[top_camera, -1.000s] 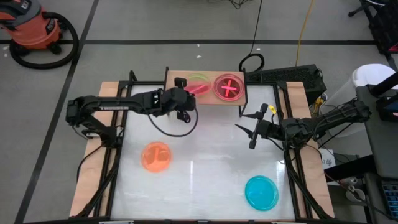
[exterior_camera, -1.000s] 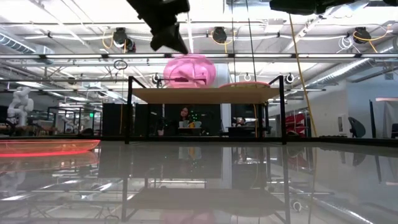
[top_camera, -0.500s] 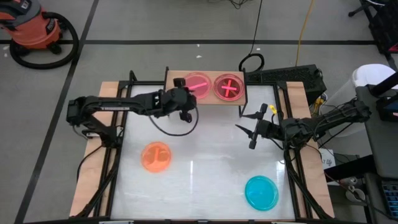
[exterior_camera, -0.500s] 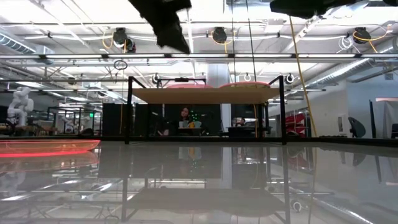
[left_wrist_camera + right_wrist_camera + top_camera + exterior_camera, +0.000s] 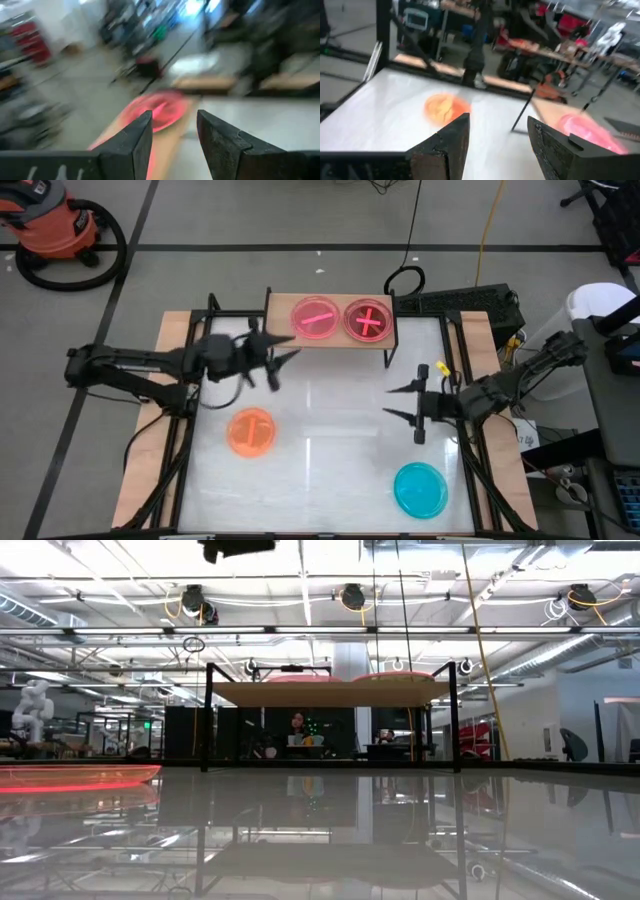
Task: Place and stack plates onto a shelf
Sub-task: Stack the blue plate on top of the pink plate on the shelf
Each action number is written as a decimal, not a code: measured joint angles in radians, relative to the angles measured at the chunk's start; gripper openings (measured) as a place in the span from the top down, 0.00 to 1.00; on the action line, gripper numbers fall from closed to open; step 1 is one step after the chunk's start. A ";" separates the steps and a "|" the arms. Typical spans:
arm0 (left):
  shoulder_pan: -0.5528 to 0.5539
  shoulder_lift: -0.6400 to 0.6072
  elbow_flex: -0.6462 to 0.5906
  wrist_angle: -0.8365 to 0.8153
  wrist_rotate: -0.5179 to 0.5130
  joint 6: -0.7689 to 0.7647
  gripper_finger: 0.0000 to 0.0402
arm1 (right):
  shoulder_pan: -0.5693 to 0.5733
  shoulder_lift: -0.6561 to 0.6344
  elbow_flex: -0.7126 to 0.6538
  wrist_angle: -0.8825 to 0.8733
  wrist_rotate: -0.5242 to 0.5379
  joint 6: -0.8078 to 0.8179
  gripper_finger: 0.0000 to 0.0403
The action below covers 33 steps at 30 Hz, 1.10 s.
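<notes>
Fingers on both arms stand apart and hold nothing. The left gripper (image 5: pixel 272 364) hangs over the table's left half, between the shelf (image 5: pixel 330 340) at the far edge and the orange plate (image 5: pixel 251 431) lying on the table nearer in. The right gripper (image 5: pixel 405 403) hovers over the right half, with the cyan plate (image 5: pixel 420 488) on the table near and slightly right of it.

Two pink plates already sit side by side on the shelf: one with a single ridge (image 5: pixel 317 319) on its left half, one with crossed ridges (image 5: pixel 368 320) on its right.

The likely next pick turns on nearness. The orange plate lies near-side and a little left of the left gripper, plainly closer to that arm; the cyan one belongs to the right arm by the same measure. Both are round and flat, so no axis dictates the approach.

The low view shows the shelf board (image 5: pixel 330 693) raised on black legs, which the overhead view flattens. The right wrist view catches the orange plate (image 5: pixel 445 108) across the table.
</notes>
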 joint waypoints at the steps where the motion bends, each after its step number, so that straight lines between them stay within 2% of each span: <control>1: -0.009 -0.026 -0.057 0.080 0.043 -0.015 0.60 | 0.007 0.015 0.010 -0.029 0.000 0.018 0.55; 4: -0.049 -0.074 -0.213 0.329 0.089 -0.046 0.60 | 0.014 0.063 0.027 -0.127 -0.045 0.088 0.55; 7: -0.080 -0.083 -0.327 0.513 0.089 -0.046 0.60 | -0.001 0.124 0.027 -0.195 -0.210 0.188 0.55; 11: -0.098 -0.083 -0.390 0.635 0.089 -0.001 0.60 | -0.008 0.229 0.026 -0.286 -0.427 0.367 0.55; 16: -0.114 -0.084 -0.388 0.634 0.089 -0.014 0.60 | 0.004 0.365 -0.009 -0.325 -0.661 0.580 0.55; 24: -0.130 -0.083 -0.387 0.621 0.090 -0.007 0.60 | 0.045 0.495 -0.069 -0.318 -0.831 0.739 0.55; 33: -0.130 -0.083 -0.387 0.601 0.090 -0.031 0.60 | 0.059 0.500 -0.118 -0.315 -0.824 0.754 0.55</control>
